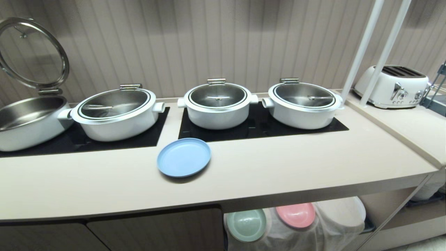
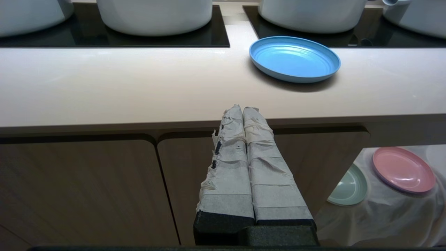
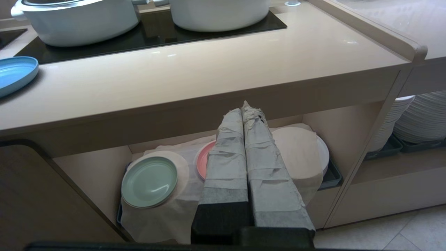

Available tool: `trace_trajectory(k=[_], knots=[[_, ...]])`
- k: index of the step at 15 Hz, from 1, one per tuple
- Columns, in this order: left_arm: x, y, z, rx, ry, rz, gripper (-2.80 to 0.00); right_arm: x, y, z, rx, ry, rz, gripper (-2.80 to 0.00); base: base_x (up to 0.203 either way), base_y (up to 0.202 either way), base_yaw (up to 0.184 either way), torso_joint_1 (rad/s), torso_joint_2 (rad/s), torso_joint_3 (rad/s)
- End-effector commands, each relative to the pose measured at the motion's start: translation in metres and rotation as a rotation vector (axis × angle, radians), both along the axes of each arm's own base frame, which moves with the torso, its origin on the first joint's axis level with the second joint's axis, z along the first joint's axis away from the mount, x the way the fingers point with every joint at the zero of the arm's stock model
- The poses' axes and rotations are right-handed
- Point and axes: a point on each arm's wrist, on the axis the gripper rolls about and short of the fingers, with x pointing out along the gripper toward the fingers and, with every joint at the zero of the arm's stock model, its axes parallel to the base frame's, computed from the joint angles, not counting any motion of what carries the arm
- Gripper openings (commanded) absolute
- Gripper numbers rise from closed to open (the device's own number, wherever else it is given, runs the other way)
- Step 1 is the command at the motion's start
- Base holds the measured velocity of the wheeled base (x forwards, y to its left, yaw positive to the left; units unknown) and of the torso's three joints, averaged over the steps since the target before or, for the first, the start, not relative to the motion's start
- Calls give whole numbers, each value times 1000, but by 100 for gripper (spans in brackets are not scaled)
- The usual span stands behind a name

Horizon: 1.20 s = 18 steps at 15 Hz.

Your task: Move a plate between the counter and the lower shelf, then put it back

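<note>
Plate [image 1: 184, 157] flat on counter [image 1: 278, 167]; both grippers' fingers [image 2: 244, 115] pressed together, empty.

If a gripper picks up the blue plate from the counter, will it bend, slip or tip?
The plate looks rigid and matte, so it probably will not flop. It lies flat on the counter with a low rim, so getting a finger under it may be awkward. Held by one edge, it could tilt.

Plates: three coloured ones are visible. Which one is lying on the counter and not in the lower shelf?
The light-blue plate. It lies alone on the counter, while the mint-green plate and pink plate rest on the white cloth below.
</note>
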Motion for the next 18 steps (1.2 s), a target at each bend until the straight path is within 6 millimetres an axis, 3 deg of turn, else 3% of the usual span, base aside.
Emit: trace_trajectory(k=[1, 18], knots=[[0, 0, 0, -1, -1, 1, -280, 0, 0, 0, 1, -1, -1, -280, 0, 0, 0, 0, 0, 0], [0, 0, 0, -4, -1, 1, -280, 0, 0, 0, 1, -1, 1, -280, 0, 0, 0, 0, 0, 0]])
